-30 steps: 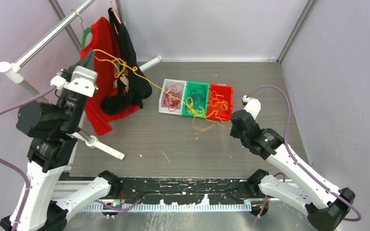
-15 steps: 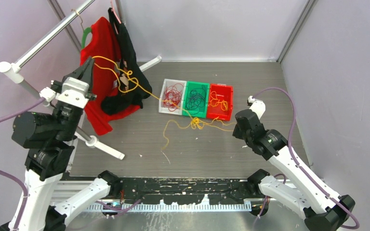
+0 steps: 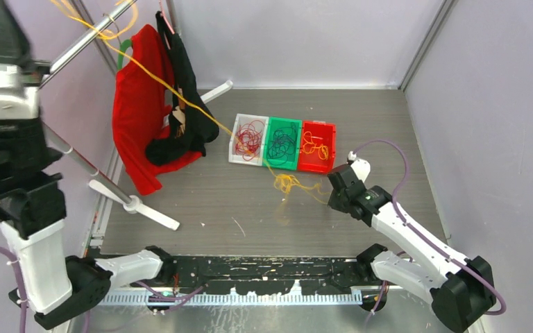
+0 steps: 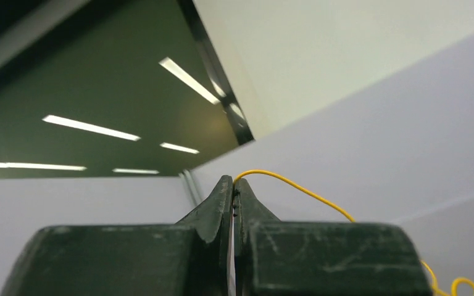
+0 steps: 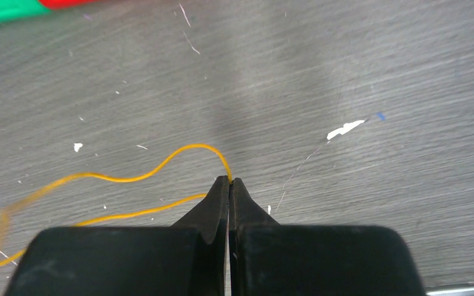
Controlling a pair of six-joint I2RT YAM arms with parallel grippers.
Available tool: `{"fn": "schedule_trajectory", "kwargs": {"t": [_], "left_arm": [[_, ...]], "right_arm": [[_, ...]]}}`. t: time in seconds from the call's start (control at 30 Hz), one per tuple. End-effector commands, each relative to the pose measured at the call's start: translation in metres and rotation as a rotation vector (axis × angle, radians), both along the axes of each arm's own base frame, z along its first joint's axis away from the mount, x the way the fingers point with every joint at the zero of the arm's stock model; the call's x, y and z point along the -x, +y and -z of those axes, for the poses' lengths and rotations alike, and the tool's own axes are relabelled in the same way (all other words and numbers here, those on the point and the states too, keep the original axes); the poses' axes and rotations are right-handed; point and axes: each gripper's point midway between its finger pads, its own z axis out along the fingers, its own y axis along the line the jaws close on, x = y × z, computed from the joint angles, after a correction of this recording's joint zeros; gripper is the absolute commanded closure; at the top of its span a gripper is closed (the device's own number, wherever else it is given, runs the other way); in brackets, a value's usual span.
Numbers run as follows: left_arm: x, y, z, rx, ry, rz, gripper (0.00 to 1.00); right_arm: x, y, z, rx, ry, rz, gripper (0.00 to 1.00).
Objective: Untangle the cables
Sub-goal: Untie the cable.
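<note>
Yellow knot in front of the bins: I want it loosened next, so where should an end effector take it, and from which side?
Probably an outer loop on the near edge of the yellow knot, coming down from above: it sits low on the table, and the green bin crowds its far side.

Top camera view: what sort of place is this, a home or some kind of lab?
Probably a robot lab test cell: two robot arms bolted at the edge of a table, plain panel walls closing it in, and three colored bins of cables.
</note>
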Motion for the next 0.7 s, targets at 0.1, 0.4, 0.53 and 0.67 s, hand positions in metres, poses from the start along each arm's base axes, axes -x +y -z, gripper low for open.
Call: {"fn": "schedule_trajectory", "kwargs": {"t": [0.1,0.4,0.53,0.67], "left_arm": [[0.082,0.048,-0.071,0.074,-0.307,-0.135,1.0],[0.124,0.075,-0.098,0.147,-0.503,-0.278,1.0],[0.123,0.073,-0.095,0.137,-0.484,-0.249,1.0],[0.148,0.085,-0.104,0.174,-0.574,-0.289,1.0]], "right_arm": [[-0.004,0.007,0.023,-0.072,0.008,0.082,0.99],[-0.002,-0.001,0.035,-0.097,-0.015,0.181,0.99],[0.001,-0.002,0.047,-0.096,0.006,0.204,0.99],[0.005,-0.013,0.048,-0.081,-0.006,0.259,0.99]]}}
